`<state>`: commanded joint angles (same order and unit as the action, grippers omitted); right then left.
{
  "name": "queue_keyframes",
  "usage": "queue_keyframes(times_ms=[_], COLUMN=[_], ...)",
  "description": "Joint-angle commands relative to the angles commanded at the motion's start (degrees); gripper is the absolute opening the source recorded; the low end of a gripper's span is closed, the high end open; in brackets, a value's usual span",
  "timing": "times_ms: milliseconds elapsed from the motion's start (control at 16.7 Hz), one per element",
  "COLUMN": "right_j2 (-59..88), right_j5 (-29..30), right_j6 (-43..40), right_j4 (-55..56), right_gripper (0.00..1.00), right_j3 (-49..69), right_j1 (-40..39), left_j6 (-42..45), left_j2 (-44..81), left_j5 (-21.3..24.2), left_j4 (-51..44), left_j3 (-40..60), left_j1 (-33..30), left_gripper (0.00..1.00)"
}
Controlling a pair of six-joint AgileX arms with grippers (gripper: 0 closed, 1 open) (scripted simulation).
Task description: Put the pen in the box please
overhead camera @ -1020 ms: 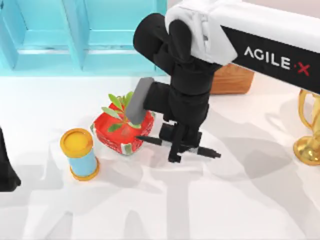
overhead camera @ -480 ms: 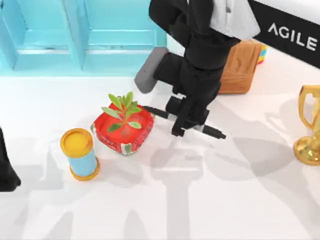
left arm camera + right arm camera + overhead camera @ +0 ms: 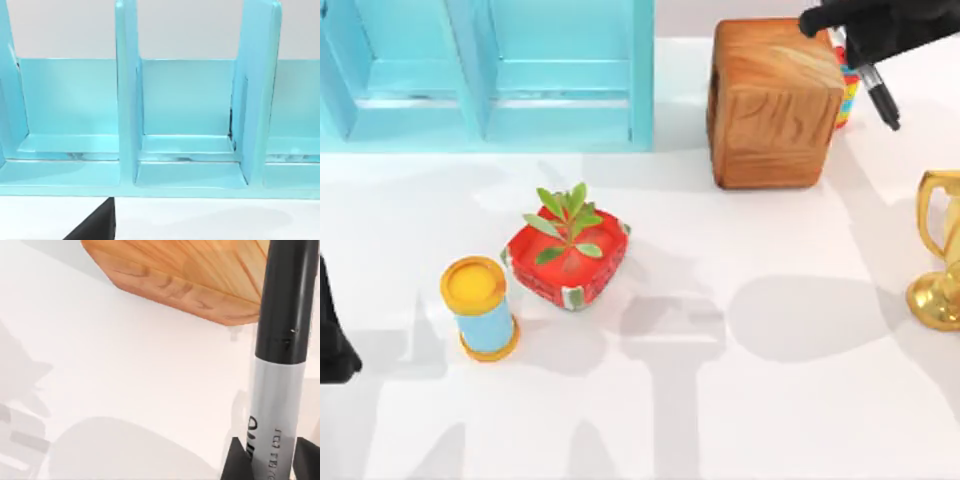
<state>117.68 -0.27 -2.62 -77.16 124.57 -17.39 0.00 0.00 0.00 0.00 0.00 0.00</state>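
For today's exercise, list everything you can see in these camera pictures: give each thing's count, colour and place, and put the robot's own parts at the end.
Pen: one, black with a pale grey middle band, held above the table by the box's right side.
Box: one, brown wood, back of the table, right of centre.
Planter: one, red with a green plant, left of centre.
Can: one, pale blue with a yellow top, left of the planter.
Shelf unit: one, light blue, back left.
Trophy: one, gold, right edge.
Multicoloured object: one, partly hidden behind the box.
Table: one, white.
Right gripper: black fingers shut on the pen.
Left arm: black, parked at the left edge.
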Motion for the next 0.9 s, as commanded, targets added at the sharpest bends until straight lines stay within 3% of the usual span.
queue_keyframes(times_ms=[540,900], right_j2=[-0.7,0.5], right_j5=[4.5,6.3], right_j6=[40.2,61.0], right_j4=[-4.3,-7.1], right_gripper=[0.0,0.0], right_j3=[-3.9,-14.4], right_j1=[29.9,42.8], left_j6=[0.0,0.0], left_j2=[0.0,0.0], left_j5=[0.0,0.0], left_j4=[0.0,0.0], left_j3=[0.0,0.0], left_j1=[0.0,0.0], left_gripper=[1.0,1.0])
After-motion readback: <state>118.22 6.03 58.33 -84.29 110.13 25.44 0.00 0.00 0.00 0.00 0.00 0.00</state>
